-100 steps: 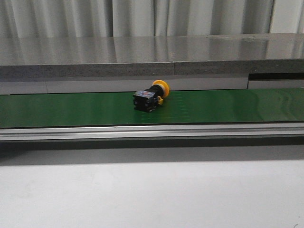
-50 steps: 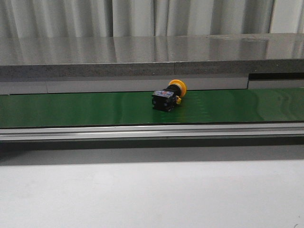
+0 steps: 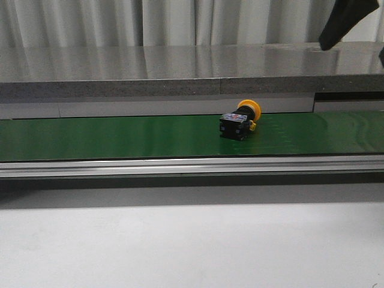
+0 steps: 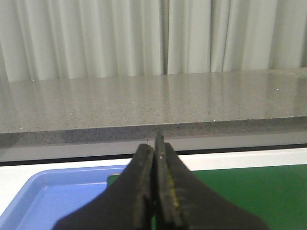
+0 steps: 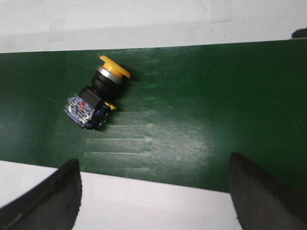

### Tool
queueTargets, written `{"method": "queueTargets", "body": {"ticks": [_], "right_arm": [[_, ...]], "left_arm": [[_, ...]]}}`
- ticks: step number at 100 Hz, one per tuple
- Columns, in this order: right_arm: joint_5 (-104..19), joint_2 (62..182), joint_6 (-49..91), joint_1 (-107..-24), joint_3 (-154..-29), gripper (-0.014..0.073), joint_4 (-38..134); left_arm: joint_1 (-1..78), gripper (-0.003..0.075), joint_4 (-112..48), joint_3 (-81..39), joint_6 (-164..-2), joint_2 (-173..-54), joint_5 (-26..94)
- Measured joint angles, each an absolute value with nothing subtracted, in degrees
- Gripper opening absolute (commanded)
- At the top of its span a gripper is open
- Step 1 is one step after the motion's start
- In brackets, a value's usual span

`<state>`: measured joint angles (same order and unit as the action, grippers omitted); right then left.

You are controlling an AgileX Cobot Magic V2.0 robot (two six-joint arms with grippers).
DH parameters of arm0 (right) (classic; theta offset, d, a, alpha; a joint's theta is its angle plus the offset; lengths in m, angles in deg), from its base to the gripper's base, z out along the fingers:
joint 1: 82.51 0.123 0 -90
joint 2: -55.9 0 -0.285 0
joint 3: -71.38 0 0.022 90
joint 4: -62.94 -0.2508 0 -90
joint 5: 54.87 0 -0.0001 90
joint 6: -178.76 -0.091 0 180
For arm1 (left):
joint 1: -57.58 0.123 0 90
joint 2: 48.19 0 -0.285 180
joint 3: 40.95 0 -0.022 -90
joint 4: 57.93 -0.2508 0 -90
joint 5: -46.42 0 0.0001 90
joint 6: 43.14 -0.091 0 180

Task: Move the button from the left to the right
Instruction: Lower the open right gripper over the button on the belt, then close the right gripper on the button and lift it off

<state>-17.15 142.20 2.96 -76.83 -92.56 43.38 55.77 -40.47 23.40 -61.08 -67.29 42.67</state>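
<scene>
The button [image 3: 241, 120] lies on its side on the green conveyor belt [image 3: 108, 137], a little right of the middle of the front view, its round yellow cap [image 3: 249, 110] turned toward the far grey ledge [image 3: 180, 69] and its black blocky body toward the camera. Nothing touches it.

The right gripper [image 5: 153, 191] hangs above the belt with its jaws spread wide. In the right wrist view its two dark fingertips [image 5: 48, 199] frame the lower corners, and the button [image 5: 96, 98] sits between and beyond them, nearer one finger than the other. In the front view only a dark part of the right arm [image 3: 347, 21] shows at the upper right corner, well above and to the right of the button.

The left gripper [image 4: 154, 153] is pressed together, holding nothing, and looks out toward the ledge and curtain; a blue tray [image 4: 53, 199] lies just under it beside the belt's end.

The step in hand appears to be the approach for the pick: the right arm is positioned over the belt, but no grasp has begun. The next move calls for bringing the open jaws down centred over the black body, with the wrist turned so the fingers close across the body's flat sides rather than along the button's length. Since the part rests on a conveyor, it may not stay put, so the descent likely has to be timed to where it will be.
</scene>
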Motion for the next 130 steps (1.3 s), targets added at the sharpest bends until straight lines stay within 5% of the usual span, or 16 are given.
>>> {"method": "queueTargets", "body": {"ticks": [103, 113, 130], "right_arm": [[-17.91, 168.59, 2.98, -72.65, -108.16, 0.0605, 51.17], [-16.98, 169.60, 2.84, -72.65, -108.16, 0.0510, 51.42], [-15.36, 169.83, 2.84, -72.65, -108.59, 0.0188, 52.05]], "left_arm": [[55.77, -0.0020, -40.47, 23.40, -61.08, -67.29, 42.67], [55.77, -0.0020, -40.47, 23.40, -61.08, -67.29, 42.67], [55.77, -0.0020, -40.47, 23.40, -61.08, -67.29, 42.67]]}}
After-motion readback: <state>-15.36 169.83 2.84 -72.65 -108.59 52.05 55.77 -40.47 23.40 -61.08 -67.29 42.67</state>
